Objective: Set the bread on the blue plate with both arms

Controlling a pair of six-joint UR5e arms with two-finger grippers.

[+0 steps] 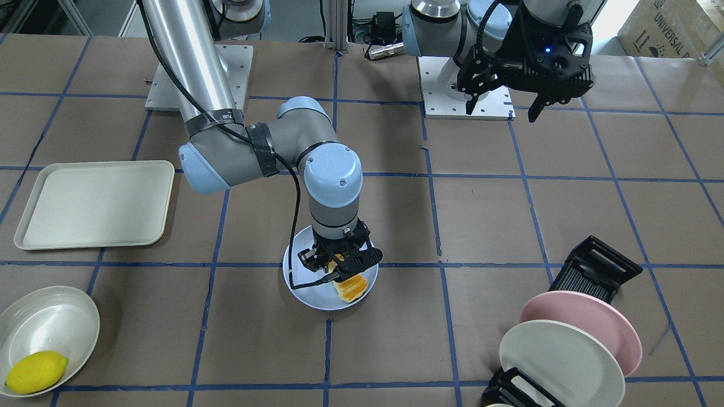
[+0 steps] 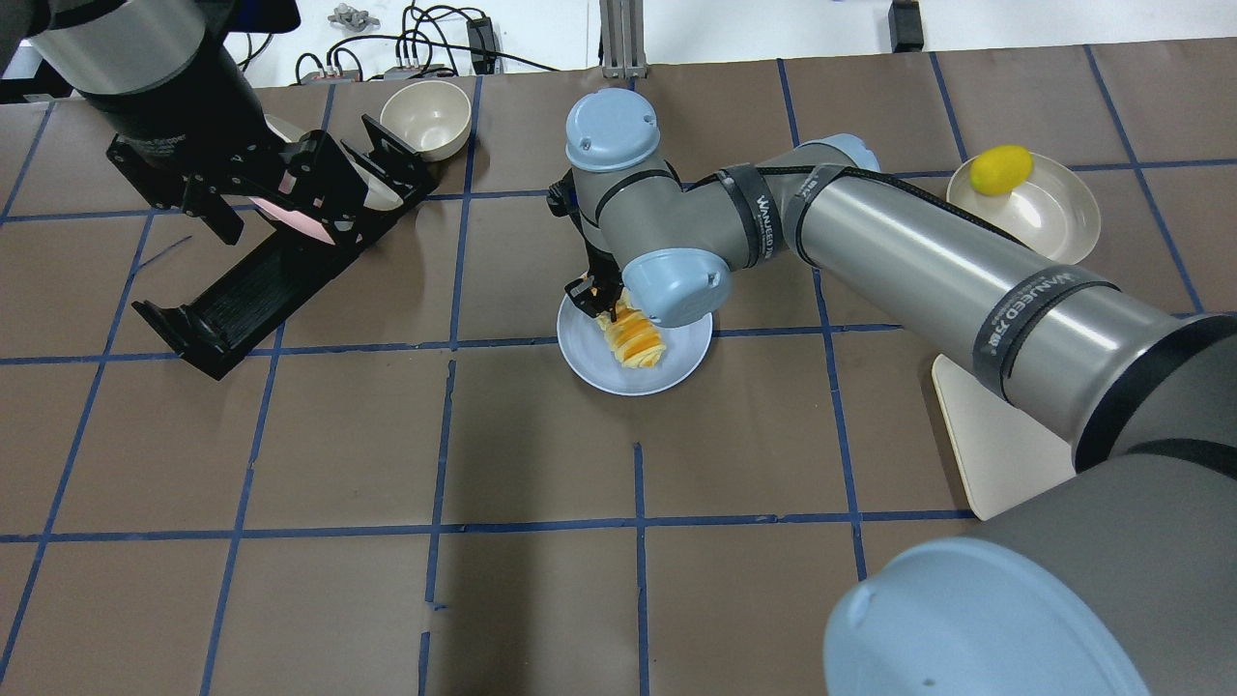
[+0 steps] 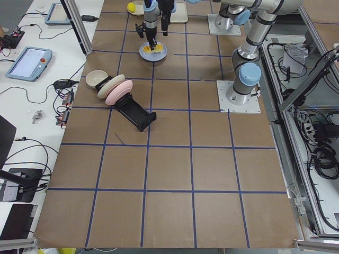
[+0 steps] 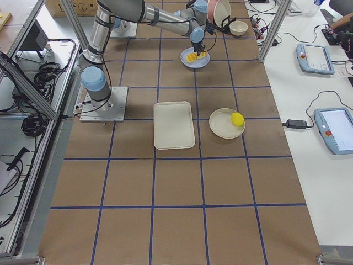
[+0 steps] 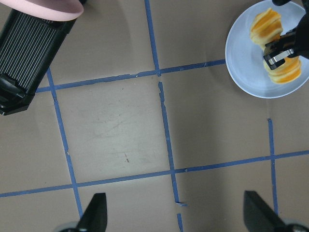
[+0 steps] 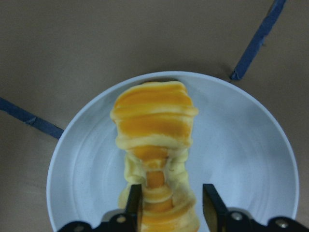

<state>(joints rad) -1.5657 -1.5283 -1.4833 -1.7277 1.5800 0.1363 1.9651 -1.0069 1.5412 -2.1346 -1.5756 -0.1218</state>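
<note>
From the operators' side, the right gripper (image 1: 339, 267) points straight down over the one blue plate (image 1: 302, 297). The single bread (image 1: 352, 288) lies on the plate, towards its 4 o'clock edge. The left gripper (image 1: 502, 112) hangs high at 1 o'clock, spread wide and holding nothing. One lemon (image 1: 37, 371) sits in a cream bowl (image 1: 51, 316) at 7 o'clock, with one tray (image 1: 96, 203) above it. One pink plate (image 1: 594, 322) and one white plate (image 1: 560, 362) stand in a black rack (image 1: 597, 265) at 4 o'clock.

The overhead view adds a second cream bowl (image 2: 425, 116) just beyond the rack, which the front view does not show.

Both side views are too far off to show more than the loaf on its plate.

The left wrist view shows its own fingertips (image 5: 94, 215) well apart. At 2 o'clock, a black finger crosses the loaf's middle.

Only the right wrist view comes close. Its two fingers (image 6: 134, 205) straddle the bread's narrow waist, close on both sides. I cannot tell whether they squeeze it.
</note>
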